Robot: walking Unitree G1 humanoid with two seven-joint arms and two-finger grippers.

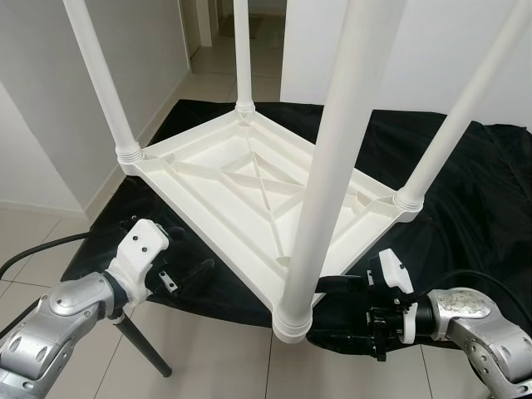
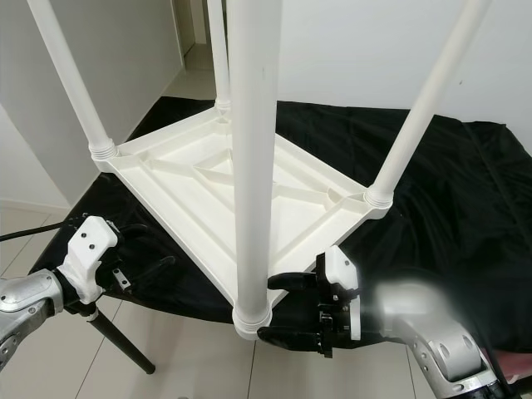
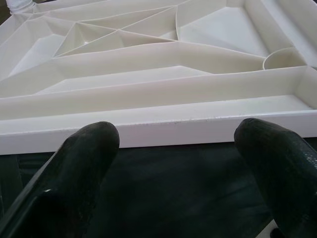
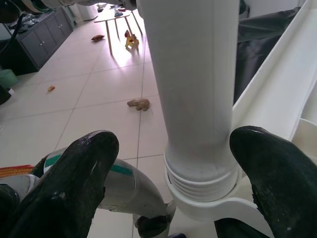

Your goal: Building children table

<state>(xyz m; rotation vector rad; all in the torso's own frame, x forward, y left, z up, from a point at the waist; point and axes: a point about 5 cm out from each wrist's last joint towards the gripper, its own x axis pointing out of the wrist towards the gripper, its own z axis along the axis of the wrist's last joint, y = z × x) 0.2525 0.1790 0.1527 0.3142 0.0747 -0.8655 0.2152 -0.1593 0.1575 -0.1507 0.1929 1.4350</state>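
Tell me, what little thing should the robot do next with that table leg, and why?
Probably close the right gripper on the nearest leg just above its threaded socket. Its fingers stand open either side of the leg without touching it. The left gripper is open beside the upturned tabletop's rim, so nothing steadies the leg yet.

Right wrist view: the right gripper [image 4: 171,163] is open, its two black fingertips [image 4: 74,173] spread to either side of a white table leg [image 4: 190,74]. The leg stands upright between them, its threaded collar [image 4: 200,181] seated in the corner socket of the white tabletop [image 4: 287,99]. Black cloth [image 4: 257,44] lies at 2 o'clock. Tiled floor [image 4: 89,94] extends at 10 o'clock, with a small brown object [image 4: 138,103] and a distant low table [image 4: 116,17].
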